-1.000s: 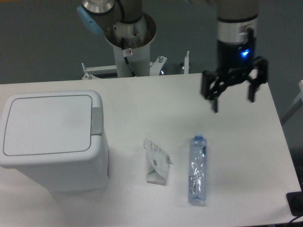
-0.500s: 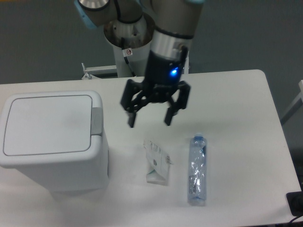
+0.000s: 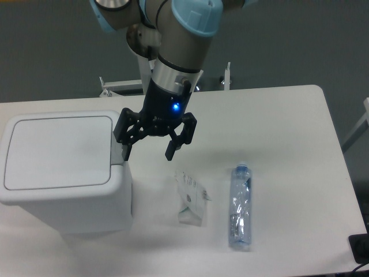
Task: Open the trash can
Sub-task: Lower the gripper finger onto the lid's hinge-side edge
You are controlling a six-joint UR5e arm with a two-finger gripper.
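Bottle (image 3: 241, 208) and crumpled carton (image 3: 191, 198) lie on tabletop (image 3: 288, 127) nearer the camera than claw (image 3: 149, 150). Claw open, empty. Trash can (image 3: 63, 173), lid shut, just left; one finger beside grey button (image 3: 117, 146). Risk: finger misses button, shoves bin.

The trash can (image 3: 63, 173) is parked at the table's (image 3: 288, 121) left end. Just right of the trash can, a crumpled carton (image 3: 190, 199) is laid flat, and 1 bottle (image 3: 241, 206) is laid further right of that. The gripper (image 3: 149, 151) is hung over the trash can's right rim, fingers spread.
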